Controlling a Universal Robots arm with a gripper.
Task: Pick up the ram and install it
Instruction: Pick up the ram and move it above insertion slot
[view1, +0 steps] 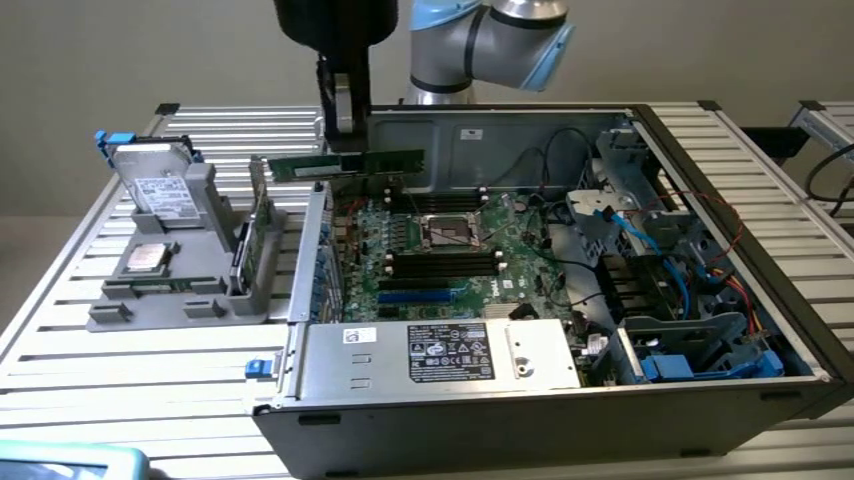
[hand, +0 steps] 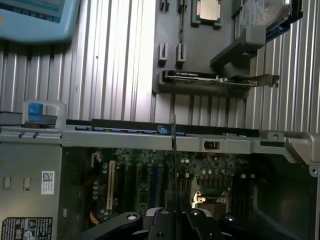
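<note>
The ram (view1: 350, 164) is off the table and in the air, a green stick held level with its long edge down, over the far corner of the open computer case (view1: 534, 430) on the exterior view's left. The gripper (view1: 350, 150) is closed on the ram's top edge near the middle, its fingers almost together with only the thin board between them. In the wrist view the ram (hand: 173, 145) shows edge-on as a thin line running out from between the fingers (hand: 162, 222), crossing the case rim (hand: 125, 137). The arm (view1: 487, 40) rises behind the case's far edge.

Below, the case lies on its side with the motherboard (view1: 521, 225) facing up – a processor socket (view1: 447, 232) in the middle, black memory slots (view1: 441, 265) just beside it and a blue slot (view1: 420, 295) nearer the front. A metal power supply (view1: 441, 355) with a black label fills the front edge, and blue cables (view1: 627, 235) run through the side on the exterior view's right.

The case sits on a slatted metal table (view1: 134, 370). Near the table's edge on the exterior view's left is a grey holder (view1: 160, 300) – a hard drive (view1: 158, 185) stands at its far end and a card (view1: 247, 250) stands upright along the side nearest the case. A light blue device (view1: 54, 462) lies at the table's near corner
</note>
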